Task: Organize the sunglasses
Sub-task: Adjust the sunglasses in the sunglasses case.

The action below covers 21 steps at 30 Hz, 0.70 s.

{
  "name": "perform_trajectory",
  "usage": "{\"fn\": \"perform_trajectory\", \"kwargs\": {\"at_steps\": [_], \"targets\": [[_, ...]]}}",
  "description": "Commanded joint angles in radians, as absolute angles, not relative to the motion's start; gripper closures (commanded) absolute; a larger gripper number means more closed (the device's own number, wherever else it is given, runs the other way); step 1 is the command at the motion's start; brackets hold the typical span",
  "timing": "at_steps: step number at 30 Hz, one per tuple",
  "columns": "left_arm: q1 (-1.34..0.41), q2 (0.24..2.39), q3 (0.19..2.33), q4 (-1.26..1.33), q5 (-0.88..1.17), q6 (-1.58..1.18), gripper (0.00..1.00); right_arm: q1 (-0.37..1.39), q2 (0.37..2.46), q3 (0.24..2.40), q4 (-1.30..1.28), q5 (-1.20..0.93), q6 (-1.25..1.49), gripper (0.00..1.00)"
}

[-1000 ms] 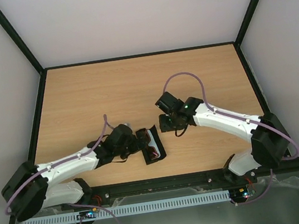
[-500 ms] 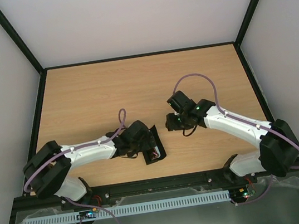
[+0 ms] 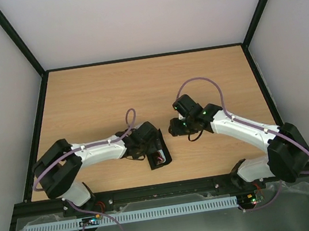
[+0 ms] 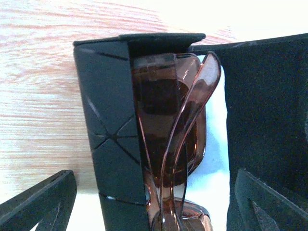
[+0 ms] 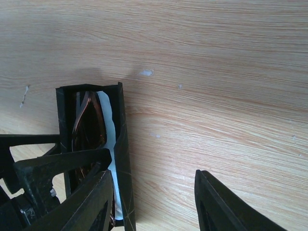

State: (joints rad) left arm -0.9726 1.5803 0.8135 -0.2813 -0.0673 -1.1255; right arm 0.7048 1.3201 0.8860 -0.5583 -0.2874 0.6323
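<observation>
The brown sunglasses lie folded inside the open black case, with a light blue-grey cloth beside them in the case. My left gripper is open, one finger on each side of the case, close above it. In the top view the case lies near the table's front edge, with the left gripper over it. My right gripper is open and empty, just right of the case over bare wood. The sunglasses show in its view too.
The wooden table has a black frame around it, and grey walls stand on three sides. The two grippers are close together near the case; the right gripper is about a hand's width from the left one.
My left arm has reached further right, bringing its gripper over the case. My right gripper has shifted slightly to the right. The case has stayed in place.
</observation>
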Motion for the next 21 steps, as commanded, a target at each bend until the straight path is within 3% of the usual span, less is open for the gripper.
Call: {"fn": "perform_trajectory", "kwargs": {"at_steps": [1,21], "targets": [[-0.98,1.608,0.832,-0.325,-0.085,-1.12,0.1,0.696,1.311,0.866,-0.53,-0.301,0.601,0.52],[-0.991,1.591,0.772,-0.339,-0.106,-1.137,0.4,0.695,1.315,0.846,-0.505,-0.33,0.598,0.53]]}}
